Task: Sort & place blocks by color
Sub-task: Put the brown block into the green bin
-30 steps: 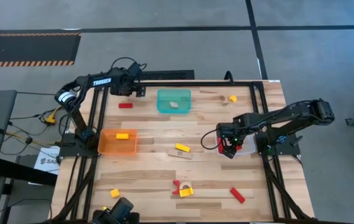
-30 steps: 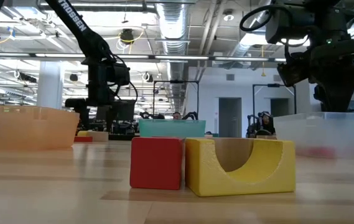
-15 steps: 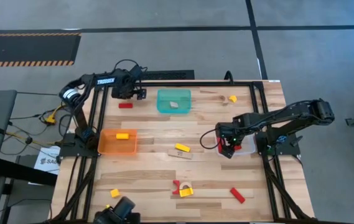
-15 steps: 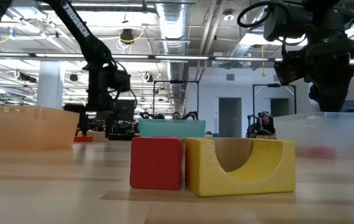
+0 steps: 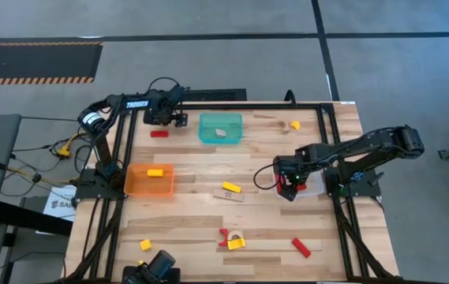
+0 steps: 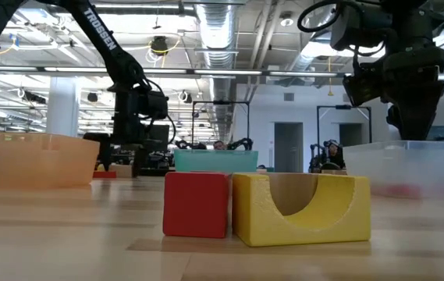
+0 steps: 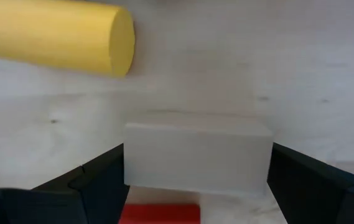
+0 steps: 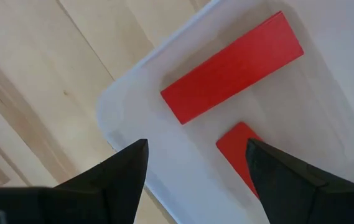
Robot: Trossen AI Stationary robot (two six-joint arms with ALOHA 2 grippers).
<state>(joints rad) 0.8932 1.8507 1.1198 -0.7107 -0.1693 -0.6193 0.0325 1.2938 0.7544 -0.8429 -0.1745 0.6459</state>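
Note:
The red block (image 5: 159,133) lies flat near the far-left corner, and my left gripper (image 5: 170,118) hangs open just beyond it. In the left wrist view its fingers (image 7: 102,180) stand on either side of a pale tan block (image 7: 196,154). The red block (image 7: 159,213) lies nearer, and a yellow cylinder (image 7: 58,34) lies farther off. My right gripper (image 5: 289,186) is open above the clear bin's (image 5: 312,186) corner. Two red blocks (image 8: 232,67) lie in that bin. Other blocks lie loose on the table.
The orange bin (image 5: 139,186) holds a yellow block (image 5: 155,172), and the teal bin (image 5: 208,126) holds a tan one (image 5: 221,132). Loose: a yellow bar (image 5: 231,187), a red and yellow pair (image 5: 230,239), a red bar (image 5: 301,248), a yellow piece (image 5: 145,244), and two blocks far right (image 5: 289,125).
My left gripper has come down toward the table beside the red block near the far-left corner, shifting slightly toward the near edge, and has stayed open. The blocks have not moved.

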